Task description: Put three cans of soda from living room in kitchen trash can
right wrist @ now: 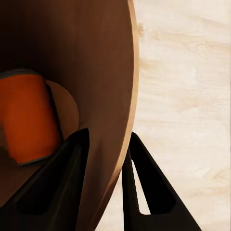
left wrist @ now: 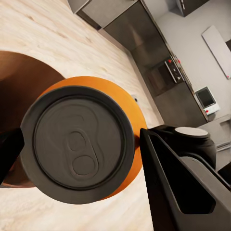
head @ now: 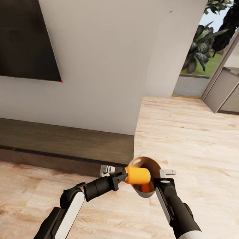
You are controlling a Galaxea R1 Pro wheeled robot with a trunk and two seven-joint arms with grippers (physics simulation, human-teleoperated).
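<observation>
Soda can [head: 137,175], clamped sideways in the left gripper [head: 124,176], hangs over the trash can [head: 148,164] whose rim the right gripper [right wrist: 103,159] pinches; another can [right wrist: 26,118] lies inside, so releasing comes next.

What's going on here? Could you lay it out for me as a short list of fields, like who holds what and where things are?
Place: wood plank floor beside a white wall with a black TV
Left gripper: shut on a can of soda, held sideways over the bin's mouth
Right gripper: shut on the rim of the trash can, one finger inside, one outside
Inside the bin: another orange can lying at the bottom
Third can: cannot tell
Beyond: kitchen cabinets through the opening
</observation>
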